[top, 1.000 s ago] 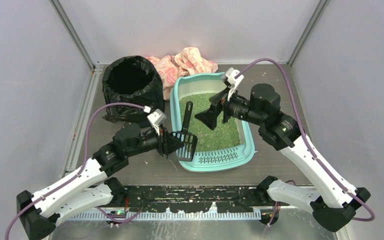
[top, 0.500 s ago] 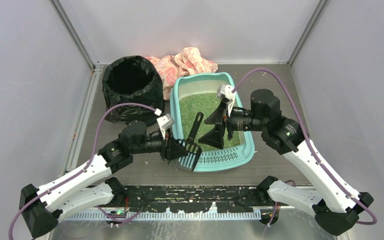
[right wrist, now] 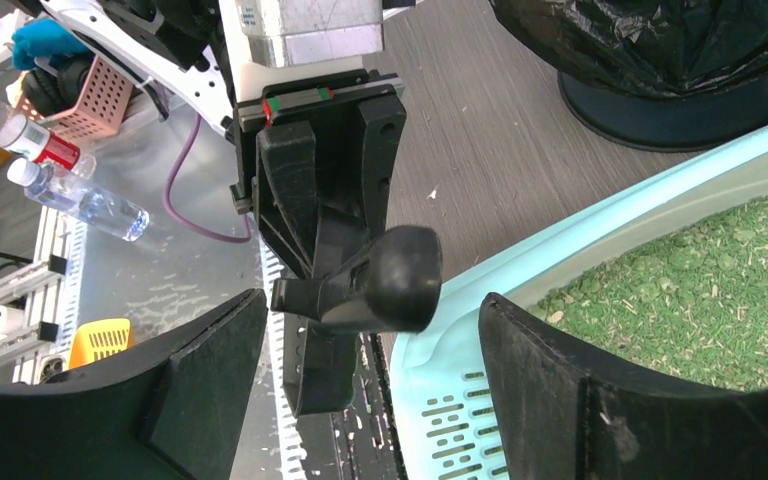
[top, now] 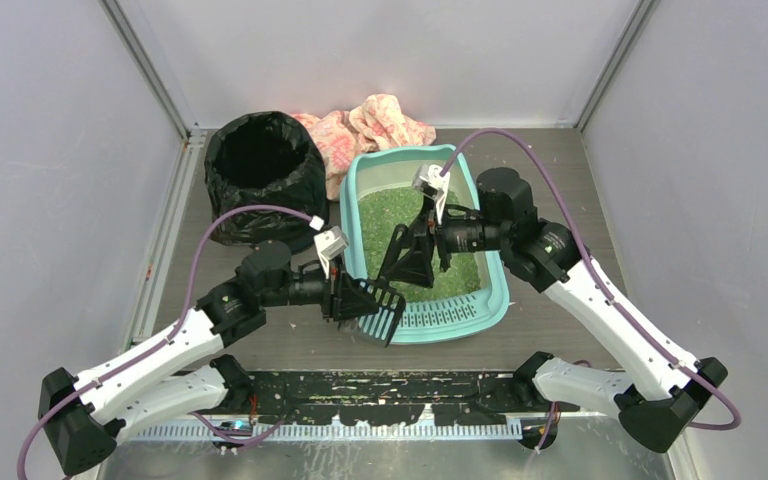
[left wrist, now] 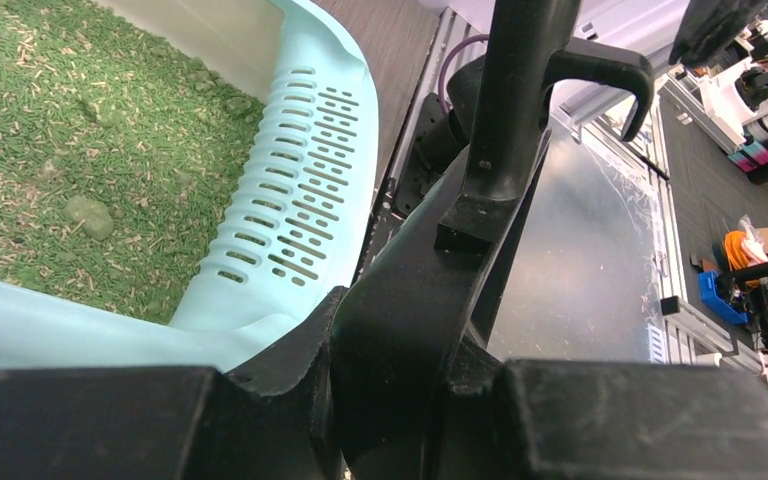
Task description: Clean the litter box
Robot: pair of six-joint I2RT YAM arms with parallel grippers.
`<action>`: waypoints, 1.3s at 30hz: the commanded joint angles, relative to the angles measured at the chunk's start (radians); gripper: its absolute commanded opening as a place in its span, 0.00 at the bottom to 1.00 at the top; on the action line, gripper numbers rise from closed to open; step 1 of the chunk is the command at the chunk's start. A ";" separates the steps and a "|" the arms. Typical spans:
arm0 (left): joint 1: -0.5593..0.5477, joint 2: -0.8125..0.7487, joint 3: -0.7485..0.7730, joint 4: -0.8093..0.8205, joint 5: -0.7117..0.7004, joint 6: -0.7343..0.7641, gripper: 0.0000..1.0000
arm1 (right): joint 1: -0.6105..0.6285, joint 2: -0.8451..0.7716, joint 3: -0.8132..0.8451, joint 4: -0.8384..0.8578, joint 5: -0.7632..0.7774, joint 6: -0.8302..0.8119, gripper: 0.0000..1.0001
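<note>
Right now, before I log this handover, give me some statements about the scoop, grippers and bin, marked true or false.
The left gripper is shut on the black scoop. True.
The right gripper has clamped the scoop's handle. False: its fingers stand apart on either side of the handle end.
A clump lies in the green litter of the litter box. True.
The black-bagged bin stands inside the litter box. False: it stands on the table beside it.

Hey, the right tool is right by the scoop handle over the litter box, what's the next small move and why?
Probably close the right tool on the handle: its knob sits between the open fingers with gaps both sides, while the left tool holds the scoop by its slotted head.
</note>
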 commanded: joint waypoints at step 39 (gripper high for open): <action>-0.005 -0.341 -0.127 0.119 -0.302 -0.093 0.90 | -0.084 -0.163 -0.183 0.487 0.461 0.346 0.01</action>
